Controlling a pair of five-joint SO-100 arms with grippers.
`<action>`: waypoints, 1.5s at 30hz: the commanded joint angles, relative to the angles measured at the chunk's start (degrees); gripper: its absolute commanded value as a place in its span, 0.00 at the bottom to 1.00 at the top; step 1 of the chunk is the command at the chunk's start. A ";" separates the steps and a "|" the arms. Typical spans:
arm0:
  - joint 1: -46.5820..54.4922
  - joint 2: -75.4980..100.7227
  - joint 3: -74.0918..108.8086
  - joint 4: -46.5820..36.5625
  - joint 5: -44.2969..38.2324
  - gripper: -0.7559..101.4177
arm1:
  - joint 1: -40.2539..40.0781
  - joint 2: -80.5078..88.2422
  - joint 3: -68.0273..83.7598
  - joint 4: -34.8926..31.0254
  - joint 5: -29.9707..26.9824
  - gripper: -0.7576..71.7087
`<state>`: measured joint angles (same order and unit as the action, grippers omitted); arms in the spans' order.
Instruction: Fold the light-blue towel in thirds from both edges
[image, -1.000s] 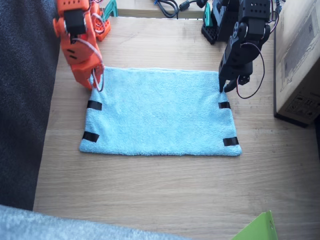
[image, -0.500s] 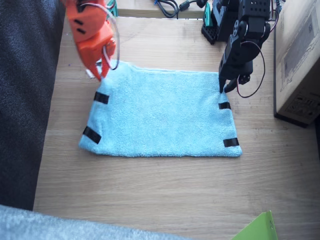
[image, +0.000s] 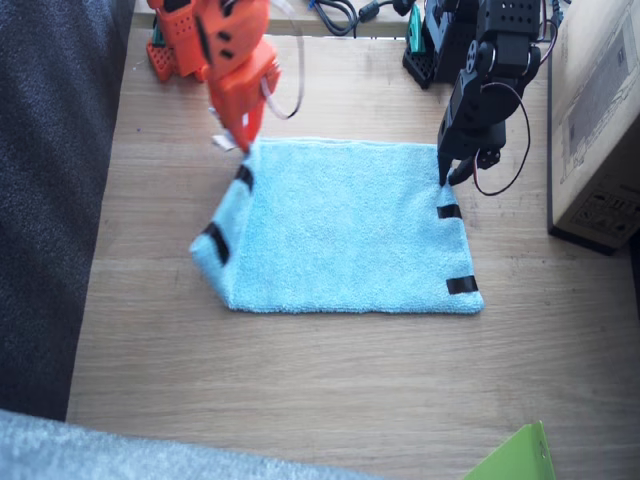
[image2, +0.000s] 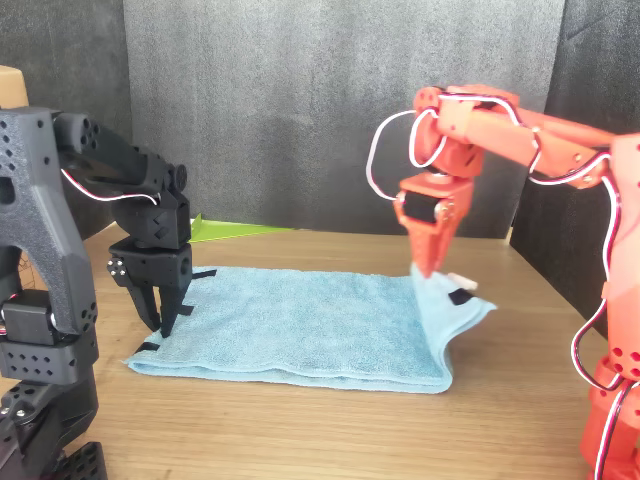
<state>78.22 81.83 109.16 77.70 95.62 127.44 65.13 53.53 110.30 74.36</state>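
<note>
The fixed view looks steeply down from above the table's (image: 330, 380) near edge, arm bases at twelve o'clock. The front view sits low and close at the opposite edge, facing back almost level. Both share the light-blue towel (image: 345, 225), the right arm (image: 225, 50) and the left arm (image: 490, 70).

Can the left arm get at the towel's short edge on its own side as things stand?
Probably yes. The left gripper hangs right at that edge's far corner of the light-blue towel, which lies flat there with nothing on it. The right gripper lifts only the opposite edge.
</note>
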 joint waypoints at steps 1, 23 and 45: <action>0.44 2.11 0.53 0.62 0.26 0.01 | 3.16 0.00 -4.83 1.23 -0.44 0.01; 0.35 3.52 1.85 0.09 -0.18 0.01 | 11.25 -8.26 -22.32 1.32 -0.79 0.35; -3.96 17.58 -1.49 8.26 1.76 0.01 | -17.49 1.14 0.70 -1.05 -0.88 0.26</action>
<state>73.65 95.89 110.04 84.02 96.06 109.16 61.96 53.09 110.21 72.77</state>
